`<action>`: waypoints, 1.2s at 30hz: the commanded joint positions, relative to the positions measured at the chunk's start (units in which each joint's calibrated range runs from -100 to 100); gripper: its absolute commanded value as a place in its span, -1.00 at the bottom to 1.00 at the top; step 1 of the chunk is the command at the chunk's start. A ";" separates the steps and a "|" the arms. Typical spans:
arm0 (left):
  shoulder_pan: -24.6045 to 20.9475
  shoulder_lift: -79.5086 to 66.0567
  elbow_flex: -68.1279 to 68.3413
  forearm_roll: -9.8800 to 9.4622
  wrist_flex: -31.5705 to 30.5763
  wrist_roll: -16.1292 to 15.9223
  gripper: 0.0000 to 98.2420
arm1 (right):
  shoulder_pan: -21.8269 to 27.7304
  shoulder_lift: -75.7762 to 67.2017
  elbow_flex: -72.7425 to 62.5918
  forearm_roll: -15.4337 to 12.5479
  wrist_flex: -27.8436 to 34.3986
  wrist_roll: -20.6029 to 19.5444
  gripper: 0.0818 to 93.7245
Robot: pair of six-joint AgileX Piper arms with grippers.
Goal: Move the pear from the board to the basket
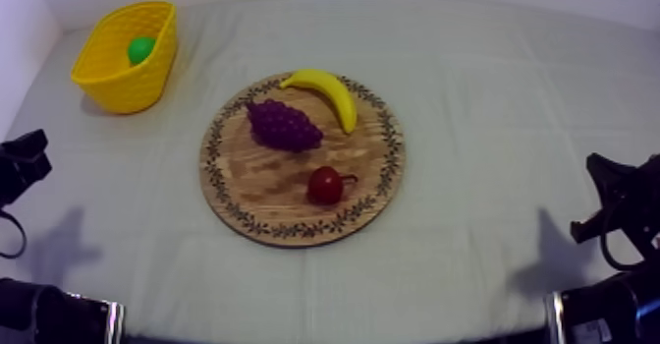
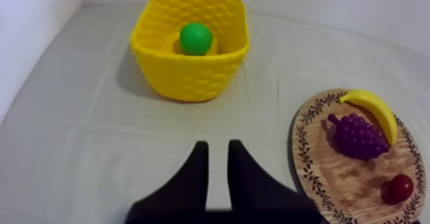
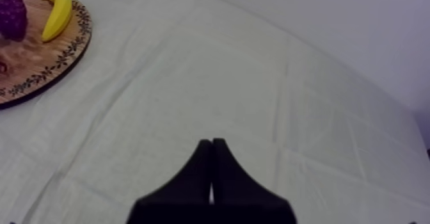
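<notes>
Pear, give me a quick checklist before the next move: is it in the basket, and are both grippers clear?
1. Pear inside the yellow basket: ok.
2. Basket standing on its base on the cloth: ok.
3. Wooden board bears just the banana, the grapes and the small red fruit: ok.
4. Left gripper empty: ok; it is nearly shut over the cloth, short of the basket.
5. Right gripper out of the way: ok; it is shut on nothing, over bare cloth beside the board.
</notes>
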 commanded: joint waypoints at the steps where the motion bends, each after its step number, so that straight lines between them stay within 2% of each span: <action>1: -0.01 -4.77 3.88 0.03 -1.69 0.10 -0.82 | -0.03 -0.03 -0.02 0.00 0.02 0.00 -0.99; 4: -0.12 -8.33 7.07 -0.53 -2.77 0.55 -0.85 | -0.03 -0.03 -0.02 0.00 0.02 0.00 -0.99; 11: 0.26 -14.39 13.72 -2.71 -2.74 3.94 -0.87 | -0.03 -0.03 -0.02 0.00 0.02 0.00 -0.99; 22: 1.26 -17.76 16.57 -3.52 -2.18 4.76 -0.89 | -0.03 -0.03 -0.02 0.00 0.02 0.00 -0.99; 29: 1.39 -17.84 19.30 -4.48 -9.57 8.40 -0.98 | -0.03 -0.03 -0.02 0.00 0.02 0.00 -0.99; 36: 1.40 -17.85 19.97 -4.68 -11.57 9.03 -1.00 | -0.03 -0.03 -0.02 0.00 0.02 -0.02 -0.99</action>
